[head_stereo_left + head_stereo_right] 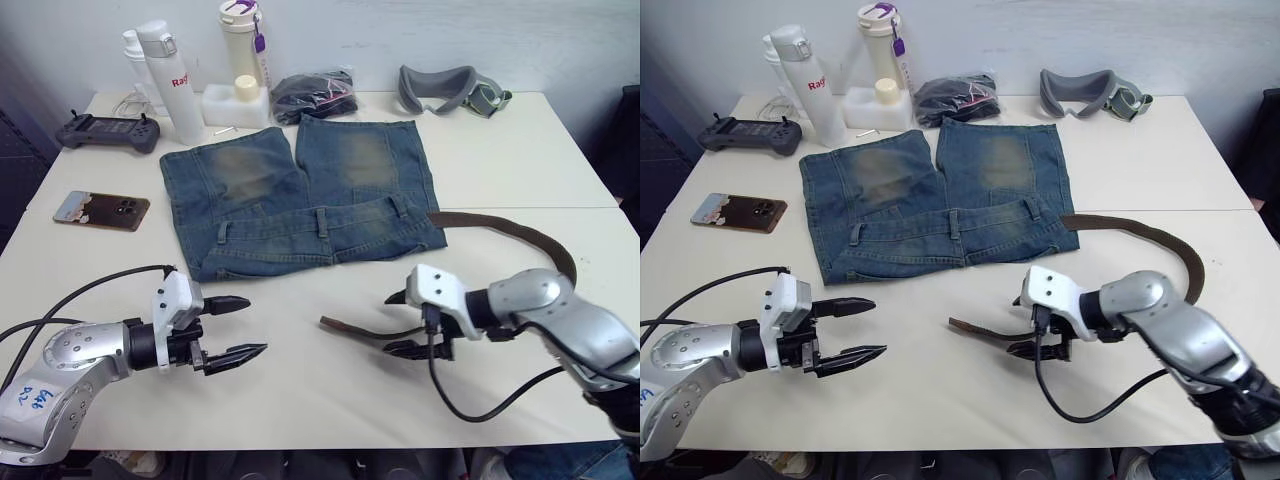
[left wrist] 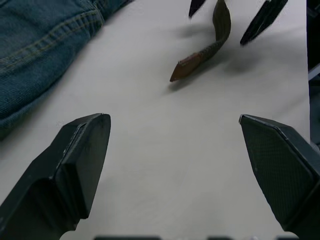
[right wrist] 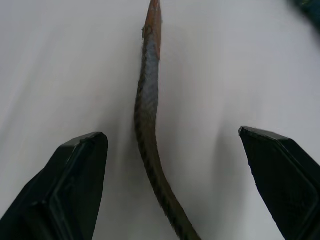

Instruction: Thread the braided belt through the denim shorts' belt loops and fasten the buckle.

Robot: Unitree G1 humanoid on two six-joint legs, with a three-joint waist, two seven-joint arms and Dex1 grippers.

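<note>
From the head, a clear bag (image 1: pixel 315 95) of black cloth sat at the table's (image 1: pixel 520 160) far edge, behind the denim shorts (image 1: pixel 300 200). The braided belt (image 1: pixel 520 232) curved toward the near edge, passing between the right gripper's (image 1: pixel 400 322) spread fingers. The left gripper (image 1: pixel 236 329) gaped above bare tabletop. The right wrist view showed the woven strap's leather tip (image 3: pixel 153 22) beyond the fingers.
</note>
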